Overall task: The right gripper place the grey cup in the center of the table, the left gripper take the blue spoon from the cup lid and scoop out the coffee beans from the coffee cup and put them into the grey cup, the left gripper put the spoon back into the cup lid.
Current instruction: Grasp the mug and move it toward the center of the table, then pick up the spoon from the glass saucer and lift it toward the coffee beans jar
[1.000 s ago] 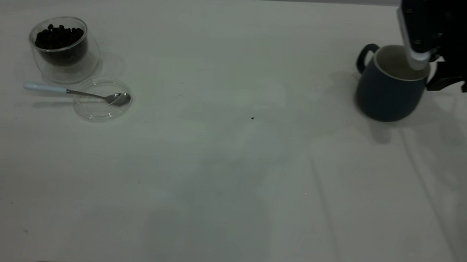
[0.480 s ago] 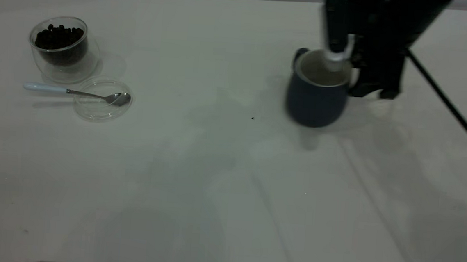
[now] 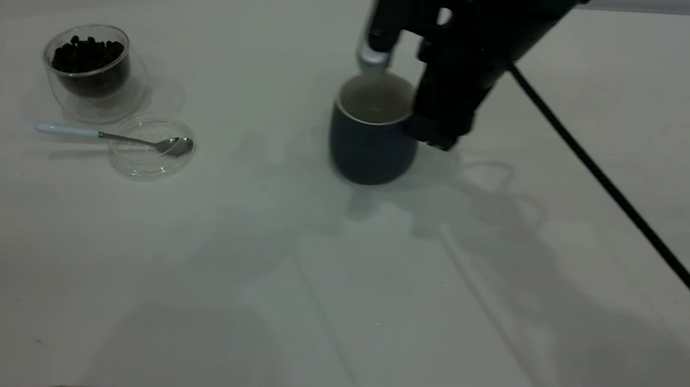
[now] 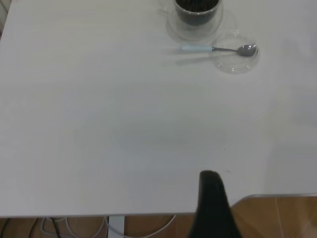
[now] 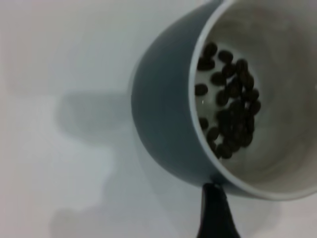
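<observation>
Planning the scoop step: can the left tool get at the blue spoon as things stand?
Probably yes. The blue spoon lies with its bowl on the cup lid, handle sticking out clear over the table. The right tool is off at the grey cup, mid-table.

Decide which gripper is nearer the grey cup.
Right. The right gripper is at the grey cup, straddling its rim. The left gripper hangs over the table's edge, away from it.

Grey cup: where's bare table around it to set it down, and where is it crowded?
The grey cup, in the right hand, sits mid-table. Bare room: all the near half, plus the gap between it and the cup lid. Crowded: far left, where the coffee cup, lid and blue spoon cluster.
</observation>
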Robot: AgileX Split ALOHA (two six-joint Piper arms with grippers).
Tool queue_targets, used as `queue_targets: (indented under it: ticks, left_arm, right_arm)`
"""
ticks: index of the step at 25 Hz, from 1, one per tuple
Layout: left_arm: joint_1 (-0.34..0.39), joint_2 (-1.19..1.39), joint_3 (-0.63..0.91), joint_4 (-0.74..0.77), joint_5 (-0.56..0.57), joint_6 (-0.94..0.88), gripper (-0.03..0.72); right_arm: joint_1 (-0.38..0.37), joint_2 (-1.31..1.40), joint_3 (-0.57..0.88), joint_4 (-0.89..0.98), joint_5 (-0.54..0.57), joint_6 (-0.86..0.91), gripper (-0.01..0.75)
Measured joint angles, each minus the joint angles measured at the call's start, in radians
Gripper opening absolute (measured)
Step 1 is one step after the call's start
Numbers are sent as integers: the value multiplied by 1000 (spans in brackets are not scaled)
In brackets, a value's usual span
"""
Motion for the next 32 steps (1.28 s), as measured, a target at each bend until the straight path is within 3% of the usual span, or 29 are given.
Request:
queue_targets:
  ticks: [7, 12, 15, 20, 28, 32]
  left_arm:
    - [0, 0, 0, 0, 0, 1, 592]
    - [0, 0, 0, 0, 0, 1, 592]
    - [0, 0, 0, 0, 0, 1, 592]
    - [0, 0, 0, 0, 0, 1, 592]
    - [0, 0, 0, 0, 0, 1, 592]
    - [0, 0, 0, 0, 0, 1, 592]
  right_arm:
    - [80, -3, -13, 95, -35, 9, 459]
    - [65, -89, -13, 180, 57, 40, 459]
    - [20, -197, -13, 185, 189, 113, 459]
    - [-55, -406, -13, 114, 531, 247, 459]
    - [-81, -725, -13, -46, 1020, 646, 459]
    - [-83, -842, 2, -189, 1096, 852, 459]
